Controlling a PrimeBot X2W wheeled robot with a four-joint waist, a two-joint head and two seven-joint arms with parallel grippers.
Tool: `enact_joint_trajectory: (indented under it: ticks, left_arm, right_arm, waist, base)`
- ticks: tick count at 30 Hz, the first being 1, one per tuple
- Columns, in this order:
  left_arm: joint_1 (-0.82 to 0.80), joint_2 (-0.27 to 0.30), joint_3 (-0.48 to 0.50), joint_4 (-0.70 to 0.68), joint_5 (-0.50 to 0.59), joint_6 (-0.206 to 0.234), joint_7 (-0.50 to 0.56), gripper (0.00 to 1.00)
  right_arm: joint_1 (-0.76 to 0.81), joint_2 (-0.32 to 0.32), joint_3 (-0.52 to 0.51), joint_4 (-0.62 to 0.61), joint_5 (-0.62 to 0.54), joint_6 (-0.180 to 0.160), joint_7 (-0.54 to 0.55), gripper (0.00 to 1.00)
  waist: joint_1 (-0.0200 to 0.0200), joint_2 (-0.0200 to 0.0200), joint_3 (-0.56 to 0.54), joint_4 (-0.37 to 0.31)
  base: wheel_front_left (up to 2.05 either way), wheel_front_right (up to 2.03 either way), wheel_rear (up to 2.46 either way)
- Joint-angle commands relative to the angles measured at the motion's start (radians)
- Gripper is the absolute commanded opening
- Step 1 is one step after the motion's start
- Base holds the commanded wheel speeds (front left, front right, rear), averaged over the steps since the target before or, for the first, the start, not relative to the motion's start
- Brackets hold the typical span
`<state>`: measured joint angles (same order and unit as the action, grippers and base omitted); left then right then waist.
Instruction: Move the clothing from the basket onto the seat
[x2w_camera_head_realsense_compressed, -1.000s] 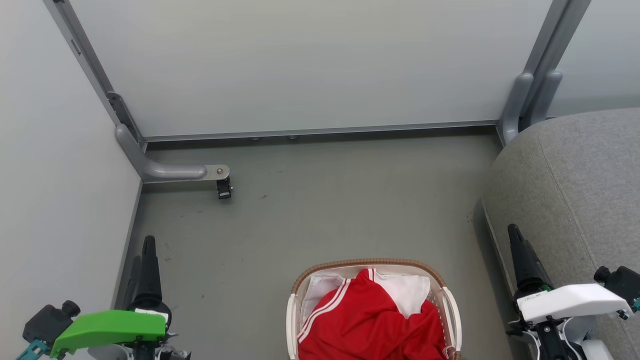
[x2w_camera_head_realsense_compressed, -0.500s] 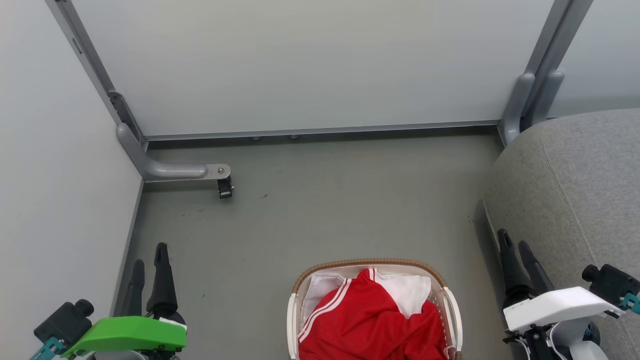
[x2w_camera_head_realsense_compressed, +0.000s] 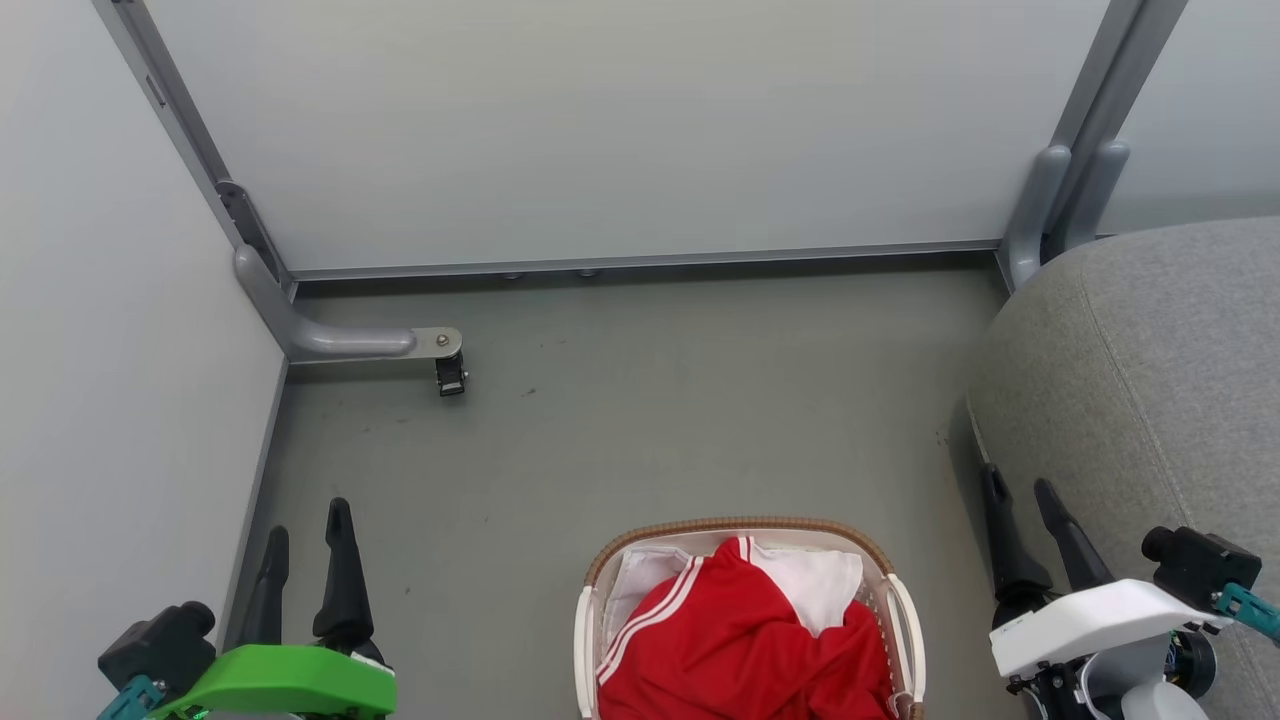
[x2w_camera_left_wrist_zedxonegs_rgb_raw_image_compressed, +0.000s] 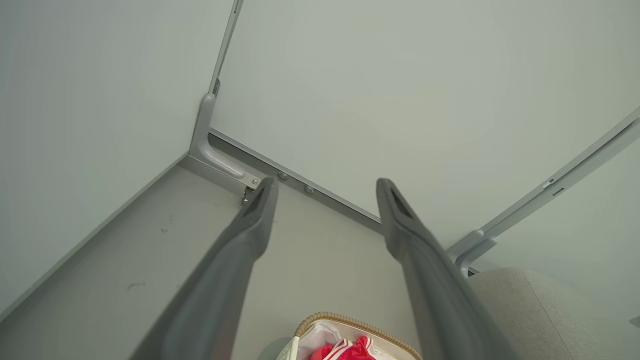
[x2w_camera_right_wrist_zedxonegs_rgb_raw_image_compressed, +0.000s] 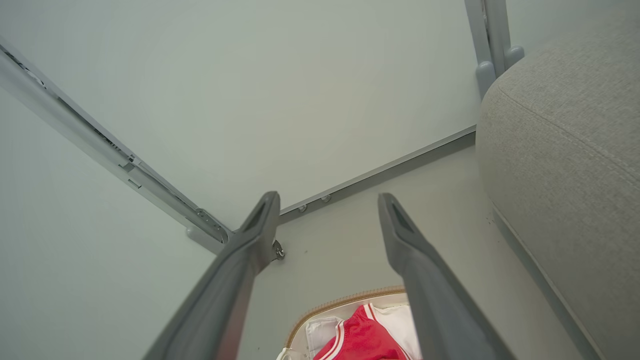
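Lying heaped in the basket (x2w_camera_head_realsense_compressed: 735, 524), the clothing (x2w_camera_head_realsense_compressed: 740, 640) is soft, rumpled red cloth with a white panel and thin white stripes along one fold. The basket is oval cream plastic with a brown woven-look rim. It stands on the smooth grey floor (x2w_camera_head_realsense_compressed: 650, 420) at the bottom middle of the head view, where the picture's edge cuts off its near half. A crinkly white liner (x2w_camera_head_realsense_compressed: 630, 585) shows inside its left wall; the holes in its sides are hard to make out. On the robot's right, apart from the basket, rises the seat (x2w_camera_head_realsense_compressed: 1150, 370), a big rounded cushion of coarse grey weave with a stitched seam.

The left pincer (x2w_camera_head_realsense_compressed: 308, 520), under a glossy green cover (x2w_camera_head_realsense_compressed: 290, 680), and the right pincer (x2w_camera_head_realsense_compressed: 1017, 479), under a white cover (x2w_camera_head_realsense_compressed: 1100, 615), each have their two long dark fingers spread wide, with nothing between them. The left one hangs over the floor beside the pale wall panels (x2w_camera_head_realsense_compressed: 600, 130); the right one is over the seat's near edge.

The head view takes in a curved grey metal bracket (x2w_camera_head_realsense_compressed: 350, 345) with a small black caster (x2w_camera_head_realsense_compressed: 449, 377). The right wrist view brings the seat's weave closer. Both wrist views catch only the basket's far rim and a scrap of red, and the fingers blur near the lens.
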<state>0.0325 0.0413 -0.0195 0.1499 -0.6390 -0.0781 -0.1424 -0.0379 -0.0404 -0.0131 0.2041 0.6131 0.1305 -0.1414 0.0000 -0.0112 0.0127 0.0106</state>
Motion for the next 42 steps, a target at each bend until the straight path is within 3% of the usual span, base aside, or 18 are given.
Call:
enact_joint_trajectory:
  ticks: [1, 42]
  left_arm:
    - [0.009, 0.008, -0.002, -0.007, 0.031, 0.003, -0.009, 1.0]
    - [0.062, 0.011, -0.042, 0.046, 0.357, 0.016, -0.098, 1.0]
  right_arm:
    - [0.004, -0.007, 0.002, -0.005, -0.032, 0.0, -0.01, 1.0]
    - [0.042, -0.011, 0.05, -0.002, -0.403, 0.0, -0.1, 1.0]
  waist:
    - [0.0, 0.0062, -0.001, 0.0]
    - [0.0, 0.0098, -0.008, 0.004]
  base:
    - [0.0, 0.0, 0.0]
    - [0.0, 0.0, 0.0]
